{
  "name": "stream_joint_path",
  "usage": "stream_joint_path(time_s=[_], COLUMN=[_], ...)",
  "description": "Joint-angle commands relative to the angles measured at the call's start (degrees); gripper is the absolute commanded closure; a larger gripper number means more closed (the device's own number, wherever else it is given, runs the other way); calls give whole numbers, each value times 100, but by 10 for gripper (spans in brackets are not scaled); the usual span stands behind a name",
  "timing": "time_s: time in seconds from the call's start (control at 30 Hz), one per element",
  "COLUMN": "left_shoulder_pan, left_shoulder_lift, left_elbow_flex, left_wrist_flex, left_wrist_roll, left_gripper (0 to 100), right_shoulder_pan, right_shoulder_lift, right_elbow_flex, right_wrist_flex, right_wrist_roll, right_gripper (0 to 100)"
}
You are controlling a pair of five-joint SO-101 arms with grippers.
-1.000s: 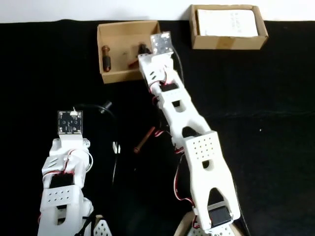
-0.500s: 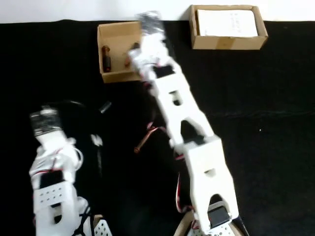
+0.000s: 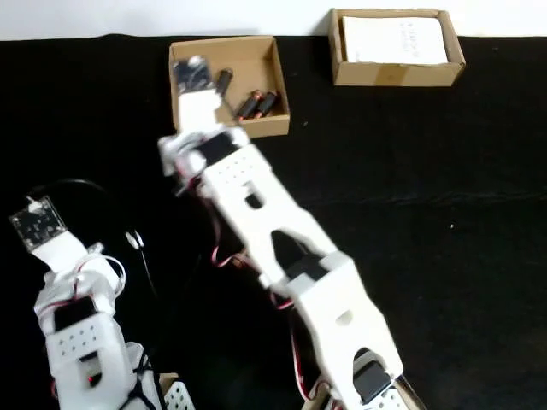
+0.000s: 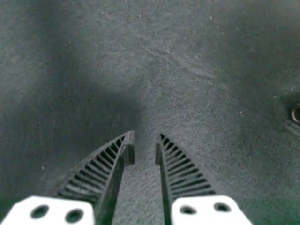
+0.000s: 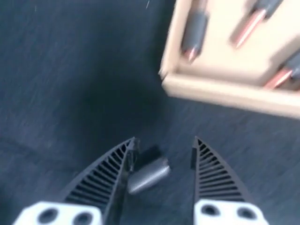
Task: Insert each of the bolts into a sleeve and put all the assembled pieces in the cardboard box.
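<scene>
My right gripper [image 5: 164,145] is open just above the black cloth, with a dark grey sleeve [image 5: 147,174] lying between its fingers, nearer one of them. Close beyond it is a corner of the cardboard box [image 5: 220,91], which holds several bolt-and-sleeve pieces [image 5: 194,28]. In the high view the right arm [image 3: 256,213] stretches up to the box's [image 3: 278,128] front left corner, and assembled pieces [image 3: 256,104] lie inside. My left gripper [image 4: 143,147] hangs over bare cloth at the table's near left, its fingers a little apart with nothing between them.
A second cardboard box [image 3: 397,73] holding a white sheet stands at the back right. The left arm [image 3: 73,307] and its black cable [image 3: 141,248] take up the near left. A small dark round thing [image 4: 296,113] shows at the edge of the left wrist view.
The right arm has swung left out of the box and over the sleeve on the cloth. The left arm has turned to the left, away from the middle.
</scene>
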Motion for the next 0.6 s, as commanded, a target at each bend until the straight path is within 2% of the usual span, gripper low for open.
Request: stream_joint_path(time_s=[0.0,0.27,0.4,0.57], left_shoulder_pan=[-48,-40,-40,-40], left_shoulder_lift=[840,3881,4681,5112], left_elbow_flex=[-690,-2888,-3653,-4048], left_wrist_flex=[18,932,1433,1732], left_wrist_roll=[44,62,70,70], left_gripper=[905,906,906,906], right_shoulder_pan=[-171,-189,-171,-163], right_shoulder_lift=[-303,-31,286,857], right_elbow_flex=[-303,-303,-303,-303], right_wrist_flex=[426,629,286,-338], right_wrist_roll=[-281,-668,-870,-1099], right_gripper=[828,828,828,828])
